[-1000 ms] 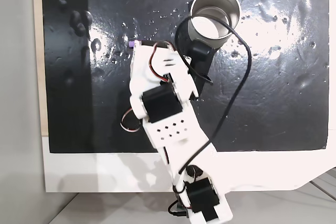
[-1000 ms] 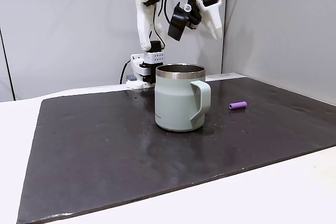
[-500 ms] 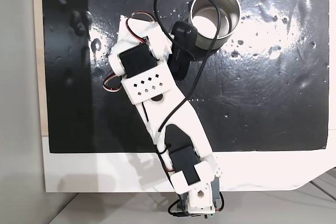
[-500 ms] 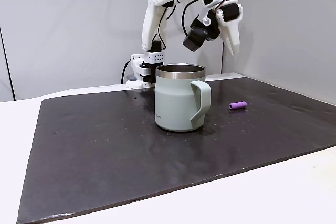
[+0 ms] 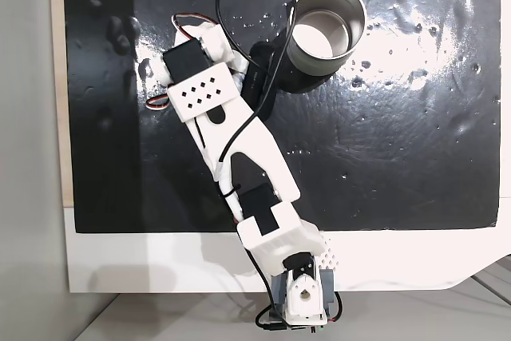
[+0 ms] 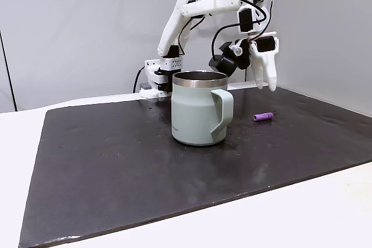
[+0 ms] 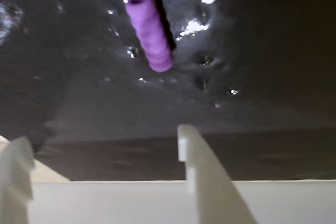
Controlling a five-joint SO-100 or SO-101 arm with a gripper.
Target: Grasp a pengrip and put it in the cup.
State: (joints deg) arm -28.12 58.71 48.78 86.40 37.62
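Dark wet-looking mat [image 6: 116, 161] on white table [image 6: 325, 213], grey walls, pengrip [image 6: 263, 117] beside cup [image 6: 197, 117]

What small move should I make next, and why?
Probably lower the gripper straight toward the pengrip. In the side fixed view it hangs above the mat, the pengrip lying below it beside the cup. In the wrist view the fingers stand apart with nothing between them, the pengrip just ahead.
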